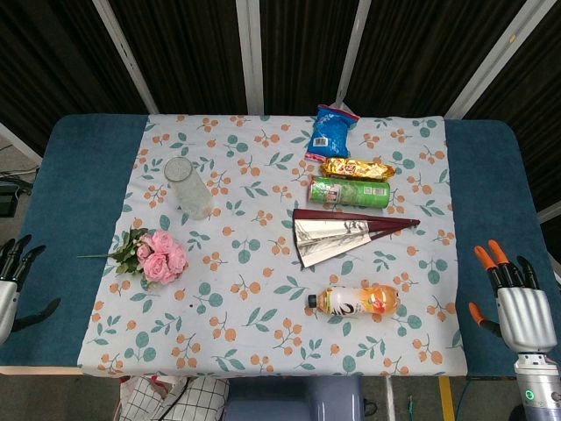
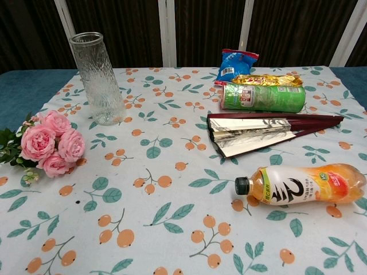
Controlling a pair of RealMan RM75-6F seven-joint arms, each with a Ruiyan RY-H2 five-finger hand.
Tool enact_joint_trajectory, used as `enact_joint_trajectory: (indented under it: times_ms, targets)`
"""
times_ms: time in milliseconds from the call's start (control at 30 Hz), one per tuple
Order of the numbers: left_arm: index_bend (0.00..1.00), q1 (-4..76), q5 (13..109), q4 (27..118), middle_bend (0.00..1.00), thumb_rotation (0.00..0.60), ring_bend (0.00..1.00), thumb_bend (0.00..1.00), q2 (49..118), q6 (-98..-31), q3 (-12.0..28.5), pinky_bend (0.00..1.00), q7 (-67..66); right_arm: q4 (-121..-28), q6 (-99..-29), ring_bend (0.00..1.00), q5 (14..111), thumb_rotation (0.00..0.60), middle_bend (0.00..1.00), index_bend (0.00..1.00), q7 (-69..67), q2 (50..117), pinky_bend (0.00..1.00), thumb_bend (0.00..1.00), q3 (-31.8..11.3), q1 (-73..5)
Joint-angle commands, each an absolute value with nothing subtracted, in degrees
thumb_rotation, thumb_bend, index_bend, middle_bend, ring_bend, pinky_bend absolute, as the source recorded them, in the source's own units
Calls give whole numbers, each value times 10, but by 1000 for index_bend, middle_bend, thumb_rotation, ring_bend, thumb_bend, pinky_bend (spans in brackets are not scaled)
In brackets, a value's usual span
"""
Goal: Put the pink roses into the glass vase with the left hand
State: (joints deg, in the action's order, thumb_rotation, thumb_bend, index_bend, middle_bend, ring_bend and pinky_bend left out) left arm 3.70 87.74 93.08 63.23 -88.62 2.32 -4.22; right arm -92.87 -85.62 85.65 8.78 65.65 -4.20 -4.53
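A bunch of pink roses (image 1: 159, 254) (image 2: 50, 149) with green leaves lies on the floral cloth at the left, stem pointing left. The ribbed glass vase (image 1: 188, 186) (image 2: 97, 78) stands upright and empty just behind the roses. My left hand (image 1: 10, 285) hovers at the table's left edge, fingers spread, holding nothing, well left of the roses. My right hand (image 1: 517, 303) hangs open at the right edge, orange-tipped fingers apart. Neither hand shows in the chest view.
A half-open folding fan (image 1: 344, 234) lies mid-table. An orange drink bottle (image 1: 358, 301) lies on its side in front of it. Behind the fan are a green can (image 1: 351, 191), a gold snack pack (image 1: 357, 168) and a blue bag (image 1: 331, 132).
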Motion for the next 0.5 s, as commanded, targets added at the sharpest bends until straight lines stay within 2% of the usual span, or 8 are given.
enact_joint_trajectory:
  times_ms: [33,333,500]
  targets:
    - [150,38,876,930,27,600,16,308,633,-884,23,74,-43,-929,-855,191,857,600,67,140,89,657,91,307,-41,-45]
    - [145,34,885,937,27,600,16,307,632,-891,19,74,-49,-932,-854,191,861,600,66,140,95,659,91,307,-39,-47]
    - [133,44,879,933,27,600,16,307,636,-871,20,74,-62,-927,-846,191,849,600,67,140,86,657,91,308,-41,-47]
